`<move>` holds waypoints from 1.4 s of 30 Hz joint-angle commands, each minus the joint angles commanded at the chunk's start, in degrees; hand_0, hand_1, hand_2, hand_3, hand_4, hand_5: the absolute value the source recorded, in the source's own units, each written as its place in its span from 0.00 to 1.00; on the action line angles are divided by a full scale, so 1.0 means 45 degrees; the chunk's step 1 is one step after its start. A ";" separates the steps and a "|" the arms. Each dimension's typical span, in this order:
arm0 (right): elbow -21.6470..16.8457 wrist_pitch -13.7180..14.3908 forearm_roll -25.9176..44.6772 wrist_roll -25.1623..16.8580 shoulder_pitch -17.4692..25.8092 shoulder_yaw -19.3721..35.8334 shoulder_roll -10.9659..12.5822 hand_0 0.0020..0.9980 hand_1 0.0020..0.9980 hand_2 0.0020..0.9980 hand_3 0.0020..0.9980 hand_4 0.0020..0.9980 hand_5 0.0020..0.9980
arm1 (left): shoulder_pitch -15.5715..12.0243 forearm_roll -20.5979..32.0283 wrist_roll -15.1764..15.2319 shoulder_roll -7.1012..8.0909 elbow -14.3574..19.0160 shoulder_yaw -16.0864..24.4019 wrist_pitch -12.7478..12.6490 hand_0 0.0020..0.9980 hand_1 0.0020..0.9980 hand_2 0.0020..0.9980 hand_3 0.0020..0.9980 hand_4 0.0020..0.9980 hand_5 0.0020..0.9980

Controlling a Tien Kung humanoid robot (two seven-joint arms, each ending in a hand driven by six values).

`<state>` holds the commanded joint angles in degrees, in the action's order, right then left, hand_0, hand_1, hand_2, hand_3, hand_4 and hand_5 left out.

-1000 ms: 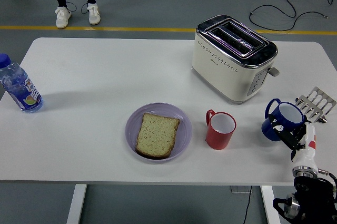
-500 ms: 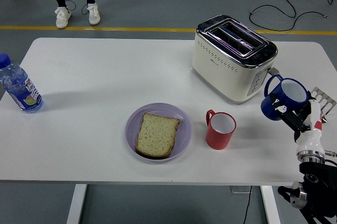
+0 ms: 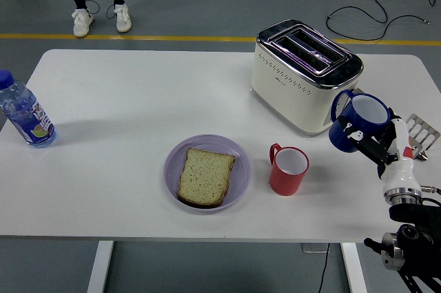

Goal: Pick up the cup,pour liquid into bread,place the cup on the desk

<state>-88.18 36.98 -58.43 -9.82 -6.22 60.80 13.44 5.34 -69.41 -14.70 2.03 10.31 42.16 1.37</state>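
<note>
At the right side of the desk [image 3: 124, 100], the blue cup [image 3: 360, 123] is held clear of the surface in the right hand [image 3: 375, 143], whose fingers are closed around its lower wall; the left hand is not in view. The cup is carried close beside the white toaster [image 3: 304, 76], near its end panel, so a knock against that housing is judged the nearest risk if the cup is swung leftward without being raised first. The red mug [image 3: 289, 169] stands between the cup and the purple plate [image 3: 207, 172] with its bread slice [image 3: 204, 176]; a low pass could tip it, and any tilt begun too soon is likely to spill liquid onto the desk or into the mug rather than onto the bread. The grip seems to sit low on the cup, so a slip or an unwanted roll during pouring cannot be ruled out. A metal rack [image 3: 422, 132] lies just beside the hand at the right edge, which leaves little room there for setting down. Open room is found behind the plate and across the left half, where only a water bottle [image 3: 24, 115] stands near the left edge.
</note>
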 joint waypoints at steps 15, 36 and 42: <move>-0.1118 0.0000 -0.1659 0.3199 -0.0996 -0.0735 0.0672 0.31 0.32 0.50 0.53 0.76 0.01 | 0.0012 0.0132 -0.0008 0.0010 0.0000 -0.0023 -0.0064 0.66 0.69 0.71 0.60 0.34 0.93; -0.0539 -0.0327 -0.4547 0.6311 -0.6188 -0.4671 0.1117 0.31 0.33 0.50 0.53 0.74 0.00 | -0.0228 0.0565 0.0040 -0.0037 0.0000 -0.0275 -0.0129 0.66 0.69 0.71 0.61 0.34 0.93; 0.0448 -0.1156 -0.6824 0.7072 -0.8014 -0.6522 0.0945 0.31 0.32 0.50 0.53 0.73 0.00 | -0.0285 0.0586 0.0041 -0.0034 0.0000 -0.0325 -0.0120 0.66 0.69 0.71 0.61 0.34 0.93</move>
<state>-86.16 31.78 -89.13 22.01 -42.28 31.45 17.69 4.06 -66.77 -14.52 1.88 10.31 40.69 0.83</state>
